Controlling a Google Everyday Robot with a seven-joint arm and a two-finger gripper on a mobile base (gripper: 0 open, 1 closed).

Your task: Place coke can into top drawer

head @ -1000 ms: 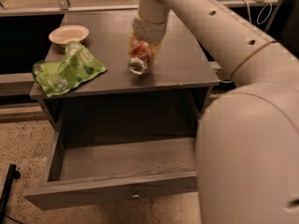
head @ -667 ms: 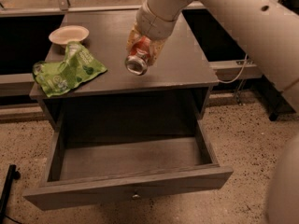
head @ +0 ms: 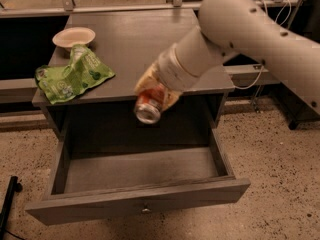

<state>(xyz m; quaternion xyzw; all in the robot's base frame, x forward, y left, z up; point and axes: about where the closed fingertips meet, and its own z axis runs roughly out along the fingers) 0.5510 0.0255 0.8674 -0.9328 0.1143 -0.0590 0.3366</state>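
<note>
The coke can is red-orange with a silver end facing the camera. My gripper is shut on it and holds it tilted in the air, in front of the cabinet's front edge and above the back of the open top drawer. The drawer is pulled out wide, grey, with a small metal knob on its front panel. Its inside is bare. My white arm comes in from the upper right.
A green snack bag lies on the left of the grey cabinet top, with a small cream bowl behind it. A dark rod stands on the speckled floor at the lower left.
My gripper has carried the coke can off the cabinet top, forward and down, to a spot above the open drawer. The arm has swung lower across the view.
</note>
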